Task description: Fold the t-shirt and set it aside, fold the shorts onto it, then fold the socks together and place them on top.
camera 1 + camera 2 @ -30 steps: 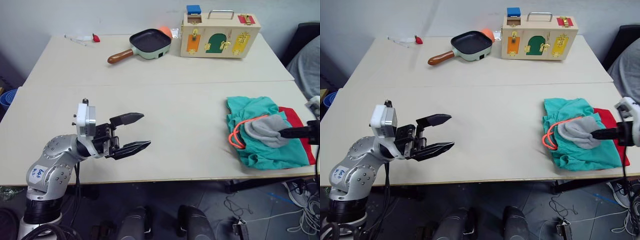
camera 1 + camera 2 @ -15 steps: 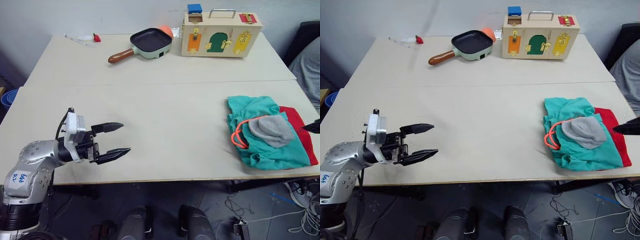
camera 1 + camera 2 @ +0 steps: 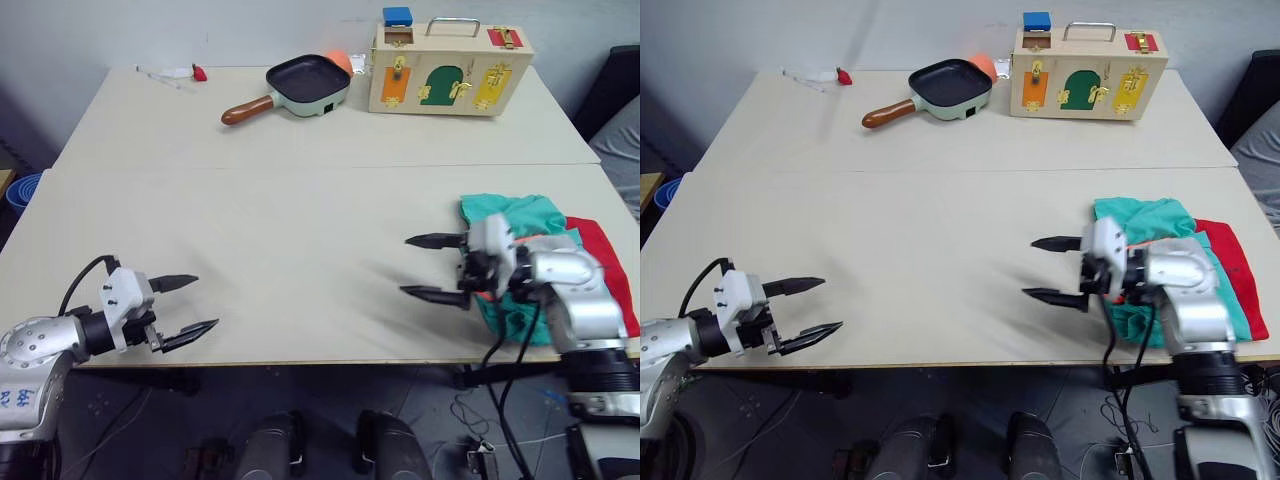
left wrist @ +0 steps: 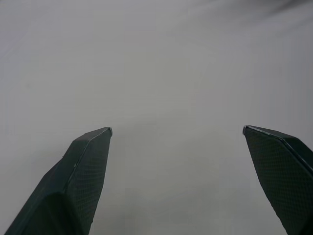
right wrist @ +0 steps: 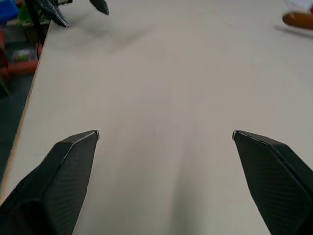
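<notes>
The teal shorts [image 3: 505, 211] lie folded at the table's right side on top of the red t-shirt [image 3: 611, 262], whose edge sticks out to the right. My right arm covers the middle of that pile, so the socks are hidden. My right gripper [image 3: 405, 265] is open and empty, pointing left over bare table just left of the pile. Near the front left edge my left gripper [image 3: 205, 302] is also open and empty. In its wrist view the fingers [image 4: 83, 166] frame plain tabletop.
A dark pan [image 3: 305, 84] with a wooden handle, an orange ball [image 3: 338, 60] and a wooden latch box [image 3: 450, 68] topped by a blue block stand along the far edge. Small items [image 3: 170, 73] lie at the far left. A seam [image 3: 300, 166] joins the two tables.
My right gripper opened, left the socks on the pile and swung left over the table. My left arm drew back toward the front left edge. The camera shifted slightly.
</notes>
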Motion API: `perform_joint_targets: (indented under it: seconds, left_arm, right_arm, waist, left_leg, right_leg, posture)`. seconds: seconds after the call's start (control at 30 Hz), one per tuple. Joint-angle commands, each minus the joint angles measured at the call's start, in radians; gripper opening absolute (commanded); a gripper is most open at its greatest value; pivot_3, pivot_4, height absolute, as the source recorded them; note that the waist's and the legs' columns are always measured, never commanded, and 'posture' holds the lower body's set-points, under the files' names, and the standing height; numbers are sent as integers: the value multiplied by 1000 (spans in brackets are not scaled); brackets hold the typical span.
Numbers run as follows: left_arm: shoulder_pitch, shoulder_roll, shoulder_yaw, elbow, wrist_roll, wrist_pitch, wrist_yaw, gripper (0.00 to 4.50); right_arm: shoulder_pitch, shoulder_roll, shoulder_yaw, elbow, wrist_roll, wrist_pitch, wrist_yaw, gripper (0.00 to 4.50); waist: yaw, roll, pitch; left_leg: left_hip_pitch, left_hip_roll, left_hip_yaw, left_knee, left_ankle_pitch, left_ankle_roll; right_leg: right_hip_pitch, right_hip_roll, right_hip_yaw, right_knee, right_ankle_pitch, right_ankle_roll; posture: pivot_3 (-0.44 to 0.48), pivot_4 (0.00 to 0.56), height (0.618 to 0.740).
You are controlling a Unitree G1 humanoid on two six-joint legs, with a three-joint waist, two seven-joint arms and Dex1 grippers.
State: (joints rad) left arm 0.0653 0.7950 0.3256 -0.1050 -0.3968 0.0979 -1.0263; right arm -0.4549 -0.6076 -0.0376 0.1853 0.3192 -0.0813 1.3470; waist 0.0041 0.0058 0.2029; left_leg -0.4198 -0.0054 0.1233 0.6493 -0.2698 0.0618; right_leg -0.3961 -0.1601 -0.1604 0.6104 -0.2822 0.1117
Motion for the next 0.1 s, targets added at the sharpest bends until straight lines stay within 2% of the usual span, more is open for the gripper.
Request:
perform_joint_targets:
  seconds: [0.03,0.1]
  left_arm:
    - [10,6,35,4,32,-69,19,4500]
    - [6,-2,42,18,30,-86,26,4500]
  right_arm:
    - [4,24,2,119,-49,-212,-14,4461]
    - [-9,43,3,186,-61,-270,-35,4461]
  waist:
    - [-1,-1,0]
    - [-2,-1,-1]
  left_leg:
    - [0,-1,0,0,-1,-1]
    - [0,-2,1,1,-2,0]
  right_leg:
    - [1,-1,0,-2,2,3]
    - [2,-1,1,-5,6,5]
  posture:
    - [0,150,740]
    - [0,150,740]
